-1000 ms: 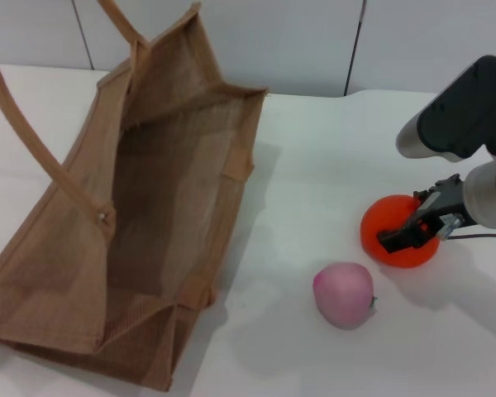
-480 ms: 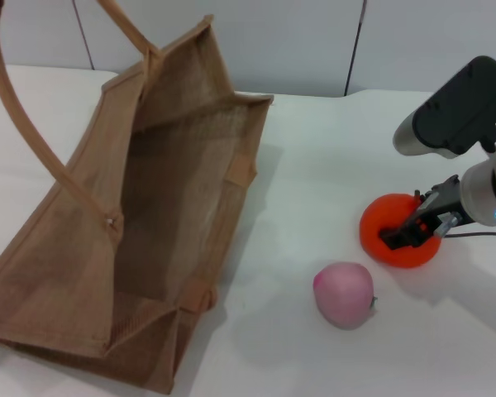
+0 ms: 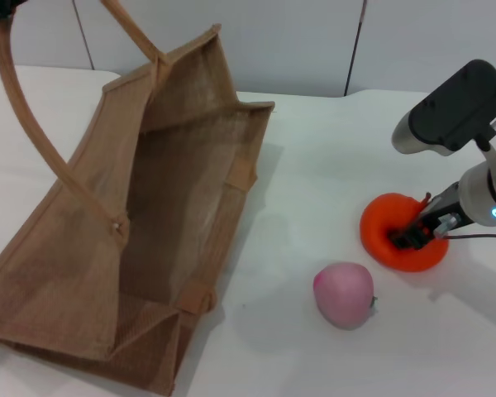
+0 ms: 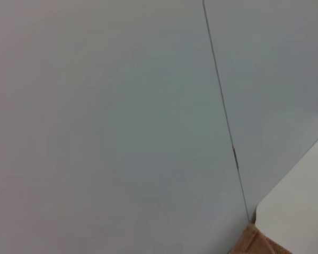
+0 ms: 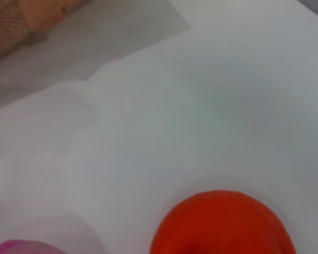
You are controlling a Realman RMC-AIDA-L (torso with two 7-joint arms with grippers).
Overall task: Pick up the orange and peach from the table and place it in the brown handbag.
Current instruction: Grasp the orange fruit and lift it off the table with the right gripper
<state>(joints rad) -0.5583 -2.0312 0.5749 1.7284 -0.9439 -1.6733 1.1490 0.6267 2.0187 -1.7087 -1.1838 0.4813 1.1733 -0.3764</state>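
Observation:
The brown handbag (image 3: 157,215) lies open-mouthed on the table's left side, and one corner of it shows in the left wrist view (image 4: 259,244). My left gripper (image 3: 0,7) shows only as a dark sliver at the top left corner, shut on one long handle (image 3: 33,132) and holding it up. The orange (image 3: 388,227) rests on the table at the right. My right gripper (image 3: 409,236) is low over it, open, with one dark finger across its top. The orange fills the lower right wrist view (image 5: 222,225). The pale pink peach (image 3: 343,294) lies free, nearer the front.
White table (image 3: 314,149) with bare surface between the bag and the fruit. A pale panelled wall (image 3: 273,41) runs behind. The right arm's dark housing (image 3: 450,107) hangs above the orange. A thin cable (image 3: 479,236) trails from the right wrist.
The held handle has come down and shifted right, pulling the bag's mouth slightly narrower and its rim rightward. My right gripper has sunk lower onto the orange. The peach has not moved.

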